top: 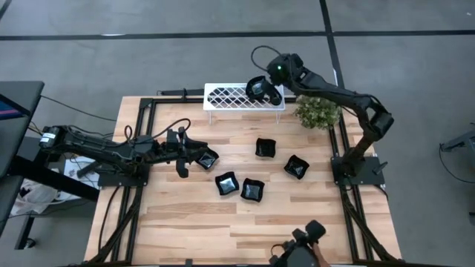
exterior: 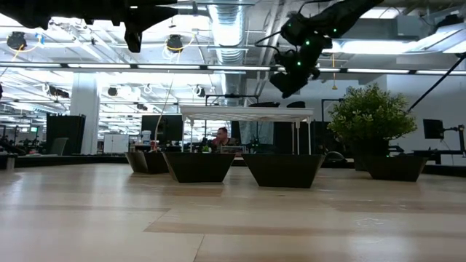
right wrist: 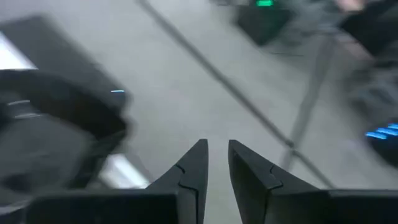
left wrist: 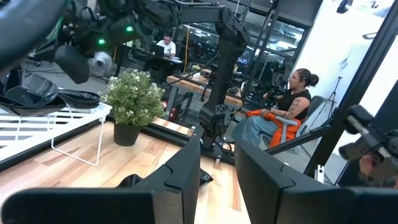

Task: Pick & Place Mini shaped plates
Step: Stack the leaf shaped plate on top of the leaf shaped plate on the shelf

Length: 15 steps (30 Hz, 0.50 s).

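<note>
Five small glossy black plates lie flat on the wooden table: one (top: 208, 159) just ahead of my left gripper (top: 191, 154), two side by side (top: 226, 182) (top: 252, 190), and two further right (top: 266, 147) (top: 296, 166). More black plates (left wrist: 25, 96) (left wrist: 78, 98) rest on top of the white lattice rack (top: 234, 97) at the far edge. My left gripper (left wrist: 217, 143) hovers level above the table, open, with nothing between its fingers. My right gripper (left wrist: 73, 65) hangs over the rack's right end with a narrow gap between its fingers (right wrist: 217, 146) and nothing in it.
A green potted plant (top: 318, 111) stands right of the rack at the far right corner. People sit in the room beyond the table (left wrist: 292, 106). Bare wood lies along the table's near half (top: 223, 230). Another device shows at the near edge (top: 300, 248).
</note>
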Motion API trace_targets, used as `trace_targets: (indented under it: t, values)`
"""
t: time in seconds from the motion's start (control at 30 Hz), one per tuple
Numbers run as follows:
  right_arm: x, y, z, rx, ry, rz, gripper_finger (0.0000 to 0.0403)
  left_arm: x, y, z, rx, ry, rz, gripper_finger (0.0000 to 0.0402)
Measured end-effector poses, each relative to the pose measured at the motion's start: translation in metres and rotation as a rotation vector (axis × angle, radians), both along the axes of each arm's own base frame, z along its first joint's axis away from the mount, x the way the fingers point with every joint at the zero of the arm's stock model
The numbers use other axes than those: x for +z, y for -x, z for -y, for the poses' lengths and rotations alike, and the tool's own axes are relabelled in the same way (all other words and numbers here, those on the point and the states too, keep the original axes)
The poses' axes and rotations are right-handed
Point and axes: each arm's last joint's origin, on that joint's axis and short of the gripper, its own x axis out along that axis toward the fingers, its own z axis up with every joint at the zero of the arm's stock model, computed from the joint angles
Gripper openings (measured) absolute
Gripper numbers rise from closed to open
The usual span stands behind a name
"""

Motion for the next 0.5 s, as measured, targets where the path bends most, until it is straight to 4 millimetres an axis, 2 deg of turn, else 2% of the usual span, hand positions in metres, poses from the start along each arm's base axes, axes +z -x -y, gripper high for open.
trace_targets:
  t: [0.17,0.33,0.5]
  values:
    - [0.001,0.009,0.013,0.109,-0.131,0.154,0.005,0.0,0.0,0.0,0.0,0.0,0.0,0.0102]
    - [-0.001,0.018,0.021,0.102,-0.165,0.18,0.0022,0.0,0.0,0.0,0.0,0.0,0.0,0.0102]
    - [-0.002,0.016,0.018,0.144,-0.202,0.193,0.0002,0.0,0.0,0.0,0.0,0.0,0.0,0.0102]
